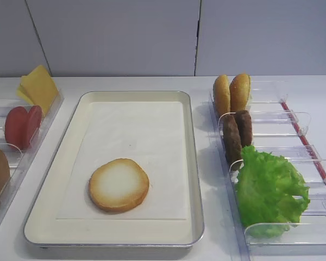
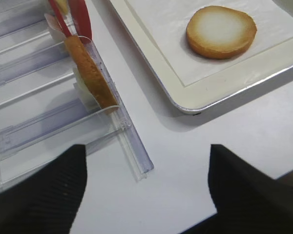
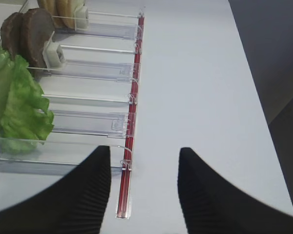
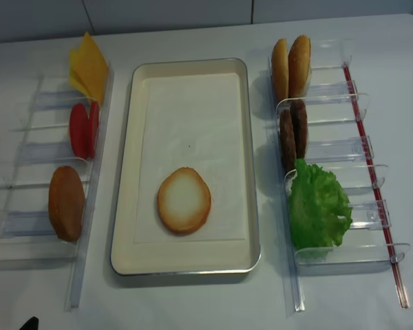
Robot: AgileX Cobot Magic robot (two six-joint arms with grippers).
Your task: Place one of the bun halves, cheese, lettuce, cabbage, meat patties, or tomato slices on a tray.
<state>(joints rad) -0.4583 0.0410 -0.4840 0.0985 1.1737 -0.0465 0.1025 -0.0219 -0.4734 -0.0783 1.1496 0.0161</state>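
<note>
Looking down from the wrists, we see the left fingers spread wide and the right ones about half open, both pairs holding nothing. The left fingers (image 2: 36, 195) hang over the bare bench (image 2: 185, 161) beside the near end of the left bins (image 2: 39, 122); the right fingers (image 3: 219, 195) hang over the bench just past the red-edged end of the right bins (image 3: 97, 73).

Between the two rows of bins sits the tray (image 1: 193, 163), its paper liner carrying one bun half (image 1: 119, 185). This lies flat, pale cut face up, toward the near end of the tray and a little left of its middle, touching nothing else.

In the left bins we find, from far to near, the cheese (image 1: 38, 87) leaning upright, the tomato slices (image 1: 23, 126) standing on edge, and a brown bun (image 4: 66, 203) in the nearest filled compartment.

In the right bins, from far to near, two orange buns (image 1: 231, 93) stand on edge side by side, then the two patties (image 1: 237, 133) also on edge, then the lettuce (image 1: 269, 190), which fills its compartment and spills above the clear walls. The outer lengths of these right bins hold nothing we can make out.
</note>
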